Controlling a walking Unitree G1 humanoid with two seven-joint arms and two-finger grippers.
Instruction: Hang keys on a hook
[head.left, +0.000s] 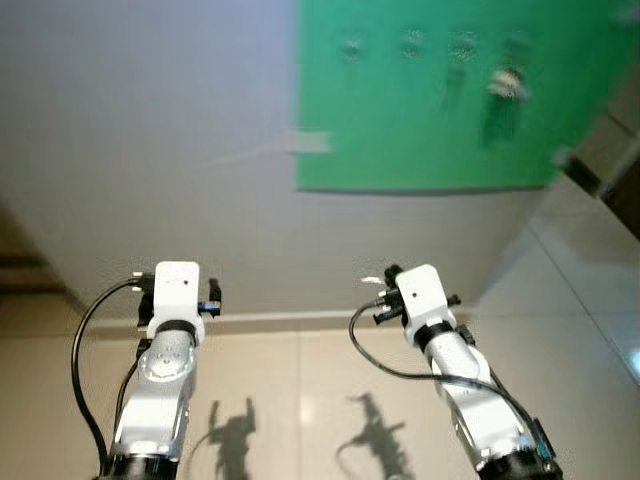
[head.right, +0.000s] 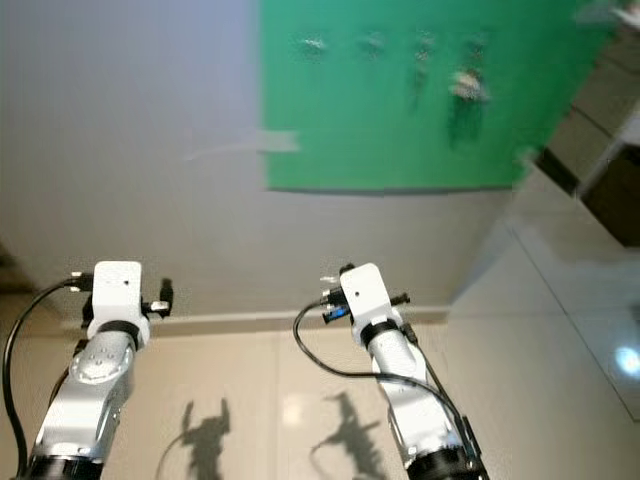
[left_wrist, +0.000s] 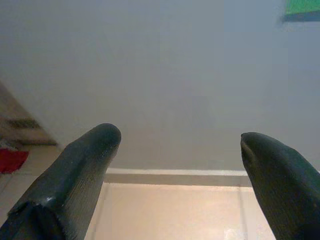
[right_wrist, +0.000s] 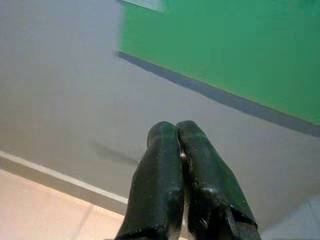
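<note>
Left eye view: a green board (head.left: 440, 100) is fixed to a pale grey wall (head.left: 150, 130), up and to the right of both arms. This board is the reference landmark. Along its upper edge runs a row of small hooks (head.left: 412, 42), blurred in both eye views. A pale bunch that appears to be the keys (head.left: 508, 86) hangs at the right end of that row, with a dark shadow on the board directly beneath it. Detail of the bunch cannot be resolved. A strip of pale tape (head.left: 306, 142) sits at the board's left edge.

Below the board the wall meets a glossy beige tiled floor (head.left: 300, 400) at a light skirting strip. Both arm shadows fall on the floor below the board.

Left arm: raised in front of the wall, below and well to the left of the board. In the left wrist view the left claw (left_wrist: 180, 145) is spread wide, its two black fingers (left_wrist: 82, 170) well apart with bare wall and skirting between them; a corner of the board shows at the frame's far corner. Nothing is held.

Right arm: raised below the board's lower edge, well apart from the keys. In the right wrist view the right claw (right_wrist: 177, 127) is closed tight, both fingers pressed together with nothing visible between them, aimed at the wall just beneath the board's dark lower edge.
</note>
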